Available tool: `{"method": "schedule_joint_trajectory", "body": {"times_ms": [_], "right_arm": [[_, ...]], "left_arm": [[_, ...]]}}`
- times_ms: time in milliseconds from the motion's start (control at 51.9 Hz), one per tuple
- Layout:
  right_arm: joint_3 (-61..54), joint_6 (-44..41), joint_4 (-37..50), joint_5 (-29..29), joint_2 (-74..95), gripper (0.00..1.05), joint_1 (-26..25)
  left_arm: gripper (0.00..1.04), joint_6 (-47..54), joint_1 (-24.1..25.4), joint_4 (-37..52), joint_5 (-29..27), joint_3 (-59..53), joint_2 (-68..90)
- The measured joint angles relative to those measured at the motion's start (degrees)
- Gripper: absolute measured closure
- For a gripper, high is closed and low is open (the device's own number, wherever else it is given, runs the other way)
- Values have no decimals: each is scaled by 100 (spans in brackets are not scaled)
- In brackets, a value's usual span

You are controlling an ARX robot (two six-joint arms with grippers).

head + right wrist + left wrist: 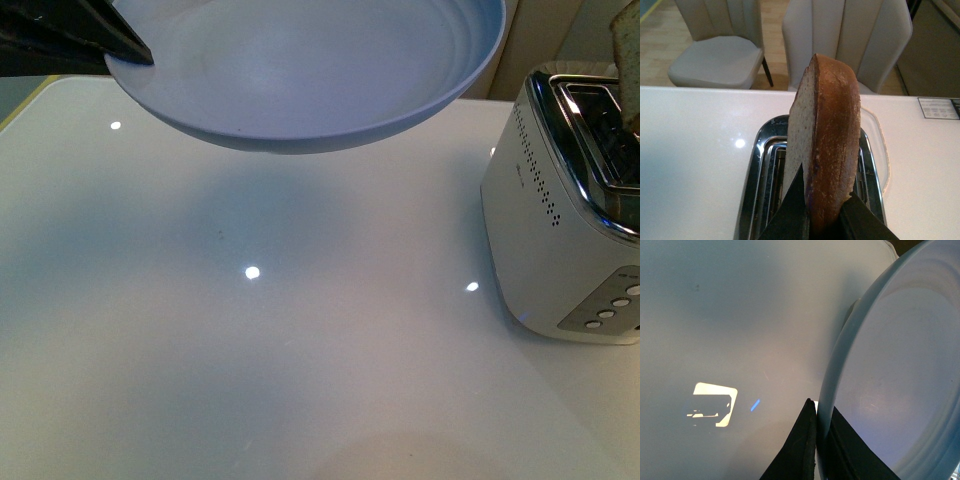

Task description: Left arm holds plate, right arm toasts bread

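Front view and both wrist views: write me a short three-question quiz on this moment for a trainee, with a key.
1. True or false: the plate rests flat on the table.
2. Where is the bread?
A) lying on the plate
B) held upright in the right gripper above the toaster slots
C) flat on the table beside the toaster
3. Short answer: which part of the plate does the left gripper clamp?

Key:
1. False. It is held up in the air and casts a shadow on the table below.
2. B.
3. The rim, with one finger on each side of it.
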Motion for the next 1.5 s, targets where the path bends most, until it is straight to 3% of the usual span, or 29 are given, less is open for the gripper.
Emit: {"method": "schedule_joint_trajectory", "body": {"times_ms": [443, 675, 887, 1021, 1233, 1388, 1503], "right_arm": [[-118, -341, -951, -72, 212, 101, 280], [-76, -330, -874, -157, 623, 101, 308], [-107, -216, -822, -210, 680, 74, 236], [-289, 42, -715, -275, 352, 49, 42], [-776, 831, -1075, -990, -1685, 9, -614], [-868, 1034, -1257, -1130, -2616, 9, -879], [-1338, 619, -26, -1110, -2726, 21, -863]], "left_arm": [[102, 37, 33, 0, 26, -74, -11], [102, 37, 63, 0, 28, -85, -11], [102, 37, 77, 0, 52, -103, -50], [102, 39, 101, 0, 66, -109, -79], [102, 55, 105, 2, 74, -118, -85], [102, 59, 122, 20, 72, -155, -98], [102, 68, 122, 35, 74, -190, -138]]}}
